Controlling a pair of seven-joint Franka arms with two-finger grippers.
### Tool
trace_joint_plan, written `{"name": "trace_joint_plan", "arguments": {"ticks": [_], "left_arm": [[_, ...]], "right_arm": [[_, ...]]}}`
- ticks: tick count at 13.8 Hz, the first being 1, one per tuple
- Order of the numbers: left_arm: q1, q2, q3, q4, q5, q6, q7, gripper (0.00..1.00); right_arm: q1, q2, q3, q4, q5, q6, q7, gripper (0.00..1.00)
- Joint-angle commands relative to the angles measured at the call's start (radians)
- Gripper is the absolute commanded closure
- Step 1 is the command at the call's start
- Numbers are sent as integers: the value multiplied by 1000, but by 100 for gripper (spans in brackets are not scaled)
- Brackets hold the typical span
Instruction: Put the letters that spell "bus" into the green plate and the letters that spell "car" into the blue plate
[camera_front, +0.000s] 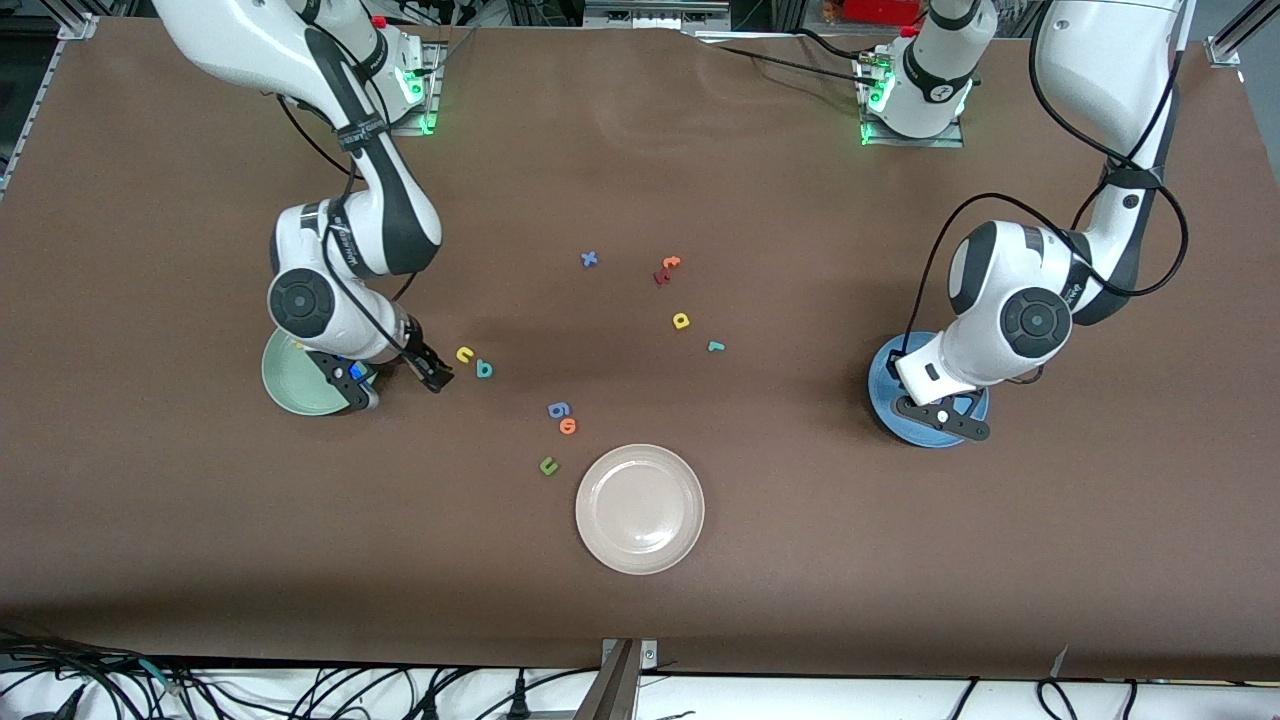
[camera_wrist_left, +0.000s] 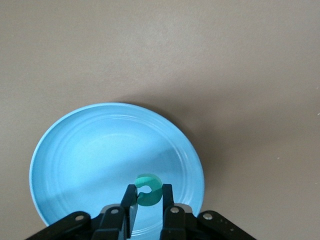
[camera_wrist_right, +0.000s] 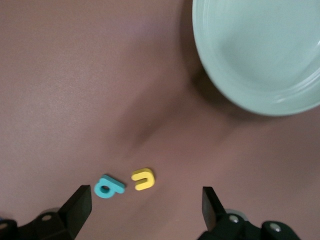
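Note:
My left gripper (camera_front: 944, 413) hangs over the blue plate (camera_front: 884, 374), shut on the teal "c" (camera_wrist_left: 148, 190). In the left wrist view the "c" sits between the fingertips just above the blue plate (camera_wrist_left: 95, 150). My right gripper (camera_front: 398, 381) stands open low over the table, beside the green plate (camera_front: 292, 388). The yellow "u" (camera_front: 464, 354) and teal "b" (camera_front: 484, 369) lie just off it toward the table's middle. In the right wrist view the "u" (camera_wrist_right: 143, 179) and "b" (camera_wrist_right: 108, 187) lie between the wide fingers of the right gripper (camera_wrist_right: 145, 207), with the green plate (camera_wrist_right: 260, 55) at the edge. The yellow "a" (camera_front: 681, 321) and teal "r" (camera_front: 715, 347) lie mid-table.
A cream plate (camera_front: 640, 508) sits nearest the front camera. Close to it lie a blue "g" (camera_front: 558, 410), an orange "o" (camera_front: 568, 427) and a green "u" (camera_front: 548, 466). A blue "x" (camera_front: 589, 259), an orange "t" (camera_front: 671, 263) and a dark red letter (camera_front: 661, 277) lie nearer the bases.

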Motion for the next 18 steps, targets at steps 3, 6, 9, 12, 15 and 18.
{"name": "trace_joint_plan", "arguments": {"ticks": [3, 6, 9, 12, 15, 18], "left_arm": [[0, -5, -9, 11, 44, -9, 13, 0], [-24, -3, -25, 25, 29, -9, -15, 0], [-115, 12, -54, 26, 26, -9, -232, 0], [-228, 66, -54, 60, -55, -8, -432, 0], [-305, 129, -54, 103, -112, 15, -575, 0], [-365, 150, -54, 94, -111, 86, -671, 0]], "right_arm": [[1, 2, 26, -99, 14, 164, 107, 2], [7, 2, 42, -162, 14, 239, 112, 2], [10, 2, 57, -202, 14, 293, 110, 2], [13, 2, 60, -203, 11, 289, 103, 2], [20, 4, 60, -210, 5, 289, 93, 2], [20, 11, 60, -210, 3, 287, 29, 2]]}}
